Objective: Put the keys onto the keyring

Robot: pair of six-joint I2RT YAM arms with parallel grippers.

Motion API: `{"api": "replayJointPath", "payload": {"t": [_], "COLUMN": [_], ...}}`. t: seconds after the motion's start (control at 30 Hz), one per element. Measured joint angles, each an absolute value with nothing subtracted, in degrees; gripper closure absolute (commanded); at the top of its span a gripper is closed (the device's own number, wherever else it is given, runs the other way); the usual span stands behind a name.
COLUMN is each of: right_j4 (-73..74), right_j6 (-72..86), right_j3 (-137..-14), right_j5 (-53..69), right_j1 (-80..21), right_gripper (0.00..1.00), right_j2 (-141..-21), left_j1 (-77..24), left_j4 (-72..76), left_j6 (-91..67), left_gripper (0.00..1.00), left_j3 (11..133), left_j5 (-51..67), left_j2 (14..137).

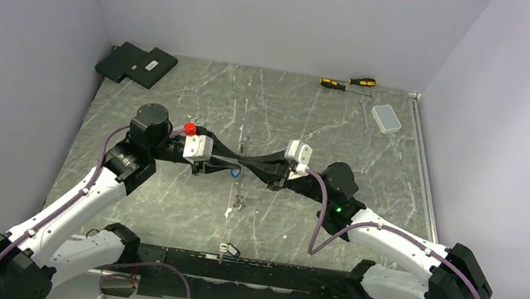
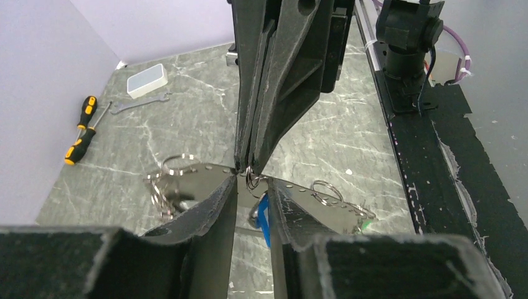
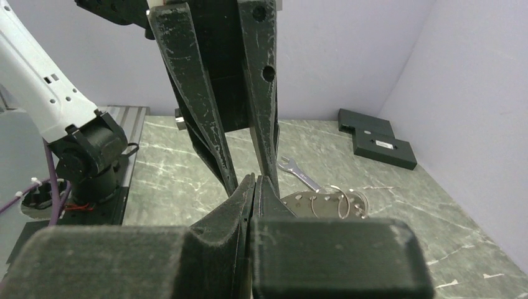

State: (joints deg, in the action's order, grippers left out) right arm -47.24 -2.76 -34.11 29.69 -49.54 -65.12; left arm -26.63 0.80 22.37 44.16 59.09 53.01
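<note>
Over the grey marbled counter (image 1: 158,197), walls (image 1: 268,5) well apart, my right gripper (image 2: 248,167) pinches the thin silvery keyring (image 2: 251,182); my left gripper (image 2: 253,190), barely parted, grips nothing.

The left arm (image 1: 68,207) and right arm (image 1: 391,246) are white with black joints and purple cables (image 1: 315,226); left gripper (image 2: 254,182) and right gripper (image 3: 259,180) are scuffed black.

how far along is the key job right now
Done: the blue key hangs from the keyring. In hand: the blue key hangs beyond the open fingers of the left claw, its top meeting the keyring pinched in the right claw. Left: the green key, not clearly visible.
</note>
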Motion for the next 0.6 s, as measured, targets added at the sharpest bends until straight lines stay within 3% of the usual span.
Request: {"api": "replayJointPath", "payload": {"t": [0.6], "right_j4": [-48.10], "right_j6": [-2.39], "right_j3": [-34.11], "right_j5": [30.17], "right_j1": [-49.56], "right_gripper": [1.00], "right_j2": [-64.71], "left_j1": [-26.70], "left_j4": [0.62], "left_j6": [21.23], "left_gripper": [0.73], "left_j3": [44.16], "left_j5": [58.85], "left_j2": [53.71]}}
